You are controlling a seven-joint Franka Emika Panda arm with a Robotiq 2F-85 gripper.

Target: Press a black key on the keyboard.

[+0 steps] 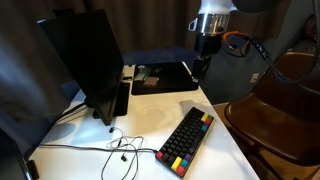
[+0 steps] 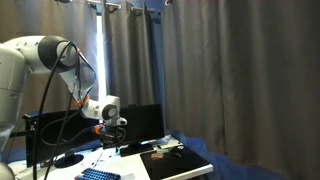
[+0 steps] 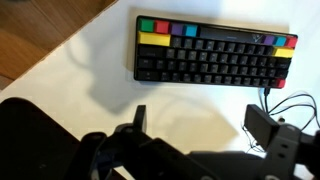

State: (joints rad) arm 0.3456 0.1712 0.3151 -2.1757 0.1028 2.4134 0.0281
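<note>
The keyboard (image 1: 186,141) is a compact black one with red, yellow, green and blue keys at both ends. It lies on the white desk (image 1: 150,120) near the front edge. It also shows in the wrist view (image 3: 210,62) and at the bottom edge of an exterior view (image 2: 97,175). My gripper (image 1: 203,66) hangs high above the back of the desk, well apart from the keyboard. In the wrist view its two fingers (image 3: 200,125) stand wide apart with only bare desk between them. It is open and empty.
A black monitor (image 1: 85,60) stands at the left of the desk. A flat black mat (image 1: 160,72) with small items lies at the back. Thin cables (image 1: 120,150) trail beside the keyboard. A brown chair (image 1: 285,100) stands beside the desk.
</note>
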